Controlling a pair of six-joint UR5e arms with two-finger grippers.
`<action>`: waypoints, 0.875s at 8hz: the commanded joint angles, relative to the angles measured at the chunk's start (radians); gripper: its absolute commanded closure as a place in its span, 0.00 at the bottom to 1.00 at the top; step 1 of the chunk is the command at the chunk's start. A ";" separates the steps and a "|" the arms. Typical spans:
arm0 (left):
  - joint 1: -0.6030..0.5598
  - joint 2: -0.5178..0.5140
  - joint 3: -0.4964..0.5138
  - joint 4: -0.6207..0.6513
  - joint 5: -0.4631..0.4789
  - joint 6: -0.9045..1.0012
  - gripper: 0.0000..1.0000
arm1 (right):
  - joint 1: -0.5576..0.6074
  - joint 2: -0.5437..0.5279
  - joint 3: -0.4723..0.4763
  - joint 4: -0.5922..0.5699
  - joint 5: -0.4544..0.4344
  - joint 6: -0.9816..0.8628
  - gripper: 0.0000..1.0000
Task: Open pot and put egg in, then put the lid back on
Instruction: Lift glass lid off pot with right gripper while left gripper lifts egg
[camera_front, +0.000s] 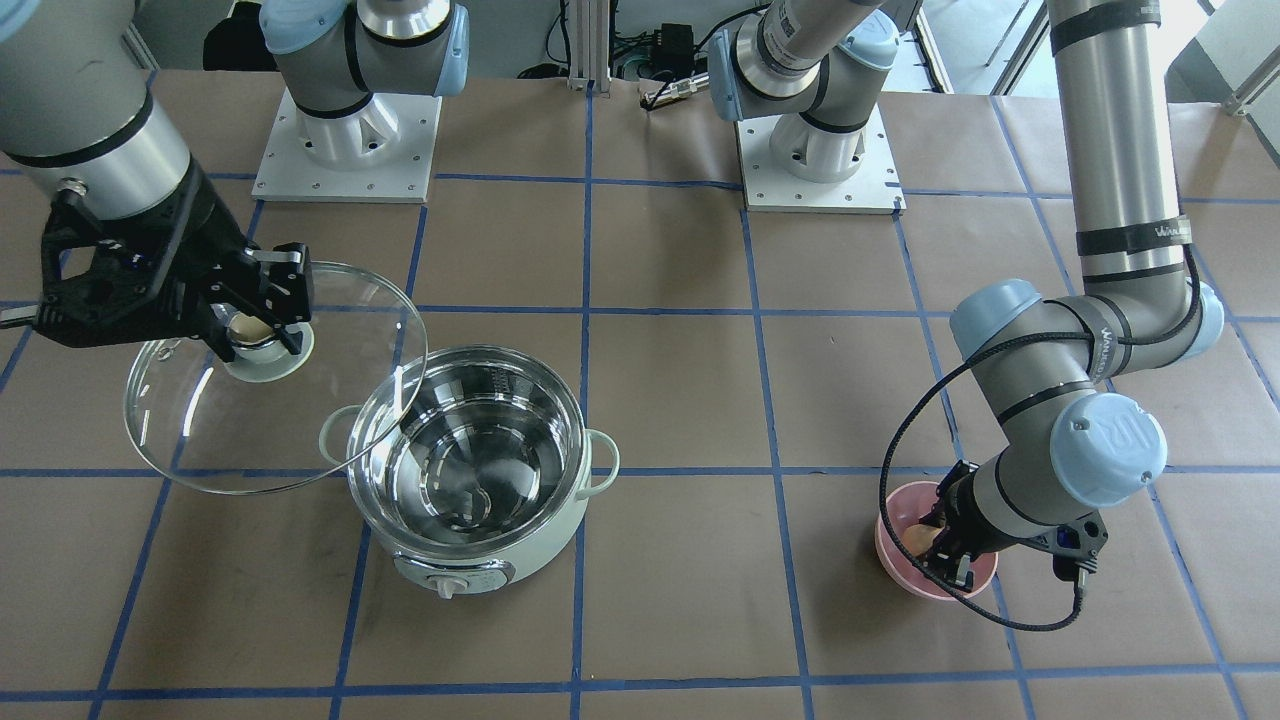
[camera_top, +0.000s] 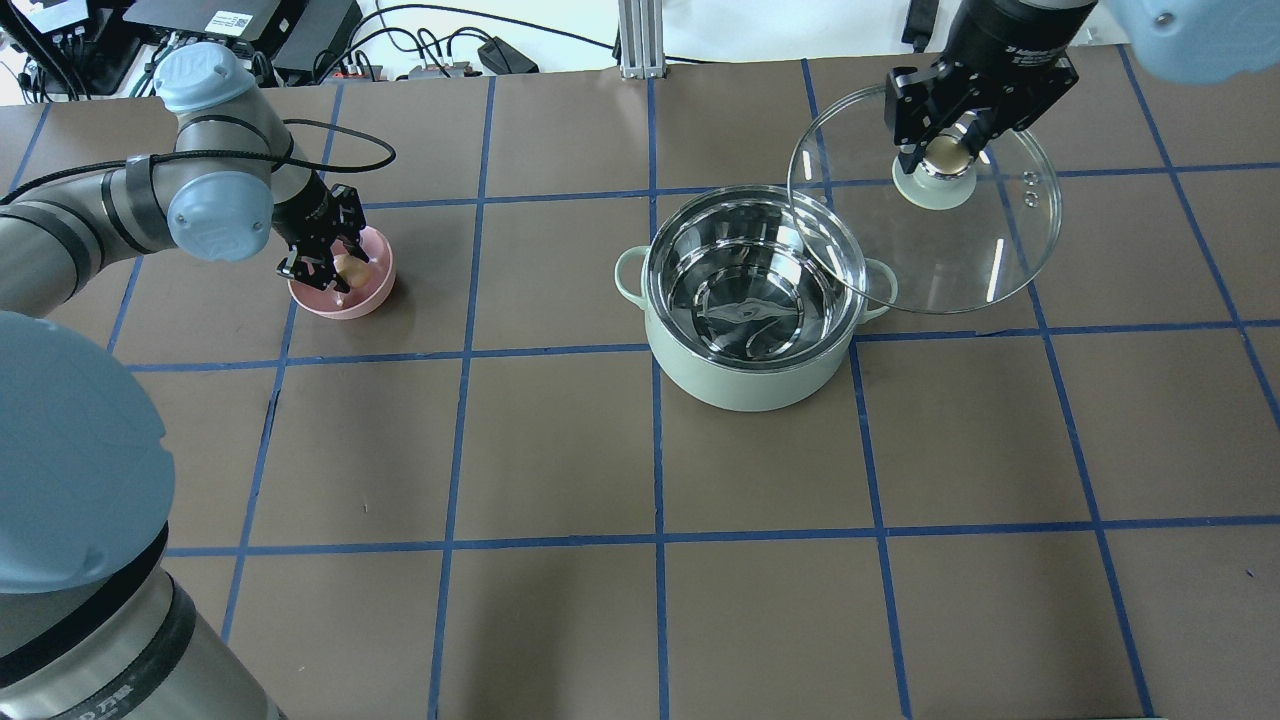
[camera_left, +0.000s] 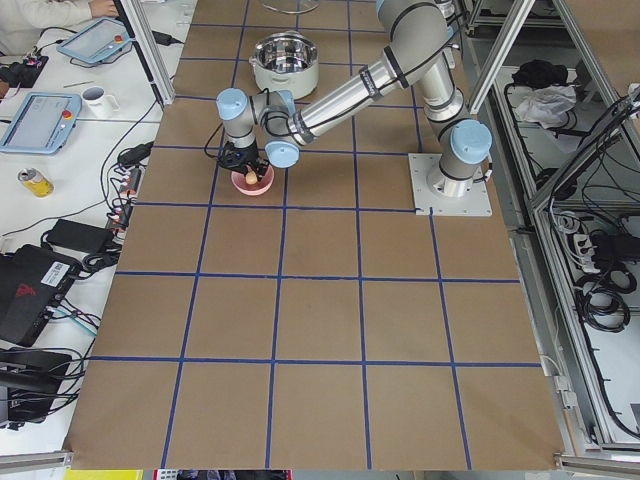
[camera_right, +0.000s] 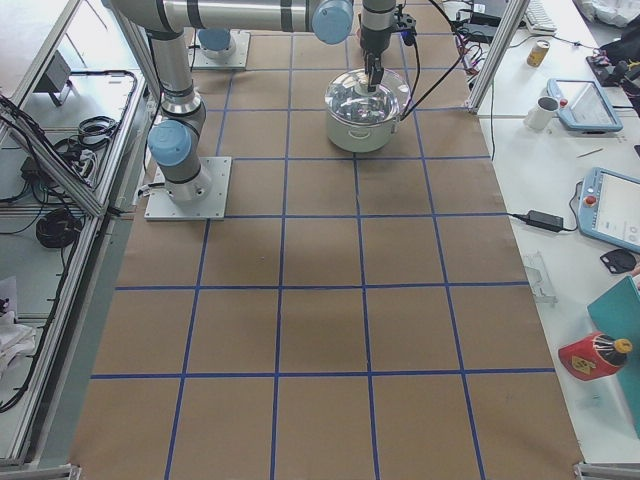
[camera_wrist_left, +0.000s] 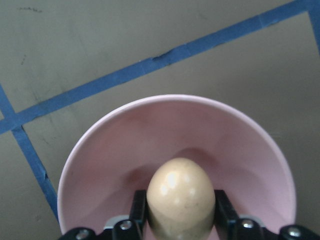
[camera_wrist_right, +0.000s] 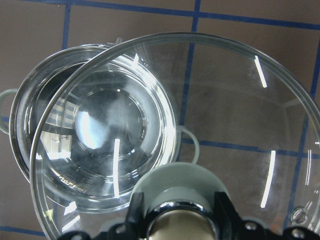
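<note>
The mint-green pot (camera_top: 750, 385) stands open at the table's middle, its steel inside empty (camera_front: 470, 470). My right gripper (camera_top: 945, 150) is shut on the knob of the glass lid (camera_top: 950, 260). It holds the lid tilted in the air beside the pot, with the lid's edge over the pot's rim (camera_wrist_right: 30, 125). The tan egg (camera_wrist_left: 181, 195) is between the fingers (camera_wrist_left: 139, 210) of my left gripper (camera_top: 335, 268), inside the pink bowl (camera_wrist_left: 175, 102). The fingers are closed against the egg's sides.
The pink bowl (camera_top: 350, 305) sits on the brown paper with blue tape lines, far to the pot's left in the overhead view. The two arm bases (camera_front: 345, 140) stand at the robot's side of the table. Monitors, tablets and cables line the table's ends.
</note>
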 joint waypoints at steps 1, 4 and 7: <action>0.000 0.104 0.002 -0.071 0.043 0.121 1.00 | -0.148 -0.002 0.001 0.010 -0.009 -0.171 1.00; -0.070 0.201 0.071 -0.196 0.041 0.312 1.00 | -0.193 -0.002 0.002 0.059 -0.055 -0.239 1.00; -0.274 0.204 0.185 -0.317 0.030 0.396 1.00 | -0.196 0.010 0.002 0.053 -0.046 -0.242 1.00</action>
